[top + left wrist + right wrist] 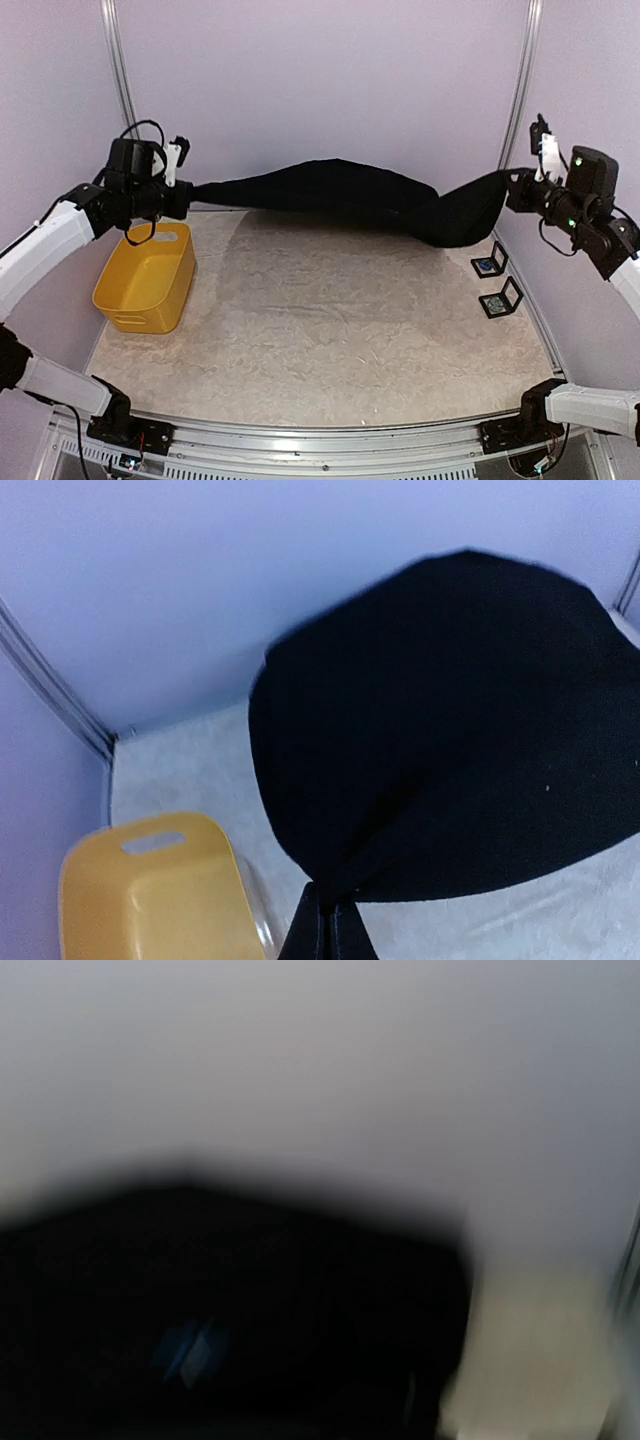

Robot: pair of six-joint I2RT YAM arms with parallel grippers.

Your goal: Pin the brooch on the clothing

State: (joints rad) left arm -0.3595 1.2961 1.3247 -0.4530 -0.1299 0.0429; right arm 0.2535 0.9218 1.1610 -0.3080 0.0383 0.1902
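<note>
From above: left gripper (186, 197) clamped on one end of the black T-shirt (340, 190), right gripper (515, 190) clamped on the other, jaws of both judged closed on fabric since the cloth hangs from them; garment strung as a bunched band between the two hands, off the table (330, 330), sagging lowest just inward of the right gripper; yellow bin (150, 275) below the left gripper; two small black cases (490, 263) on the table beneath the right gripper, apart from the cloth, possibly housing the brooch, too small to tell

From the left wrist: left gripper (328, 920) pinched together on a gathered fold right at the tips; T-shirt (450, 730) fanning out ahead of and above the hand as a broad dark sheet; yellow bin (150, 900) low and to one side of the fingers

From the right wrist: heavily blurred; dark fabric (230, 1280) filling the lower part, close to the hand; a small blue smear (190, 1350) on it, likely the chest mark; own fingers not discernible here, so no telling their stance from this view

Judged early in the task: shirt held up and stretched, not yet laid flat; nothing seen pinned on it; cases untouched; left to do, laying the chest out, fetching the brooch, fastening it
</note>
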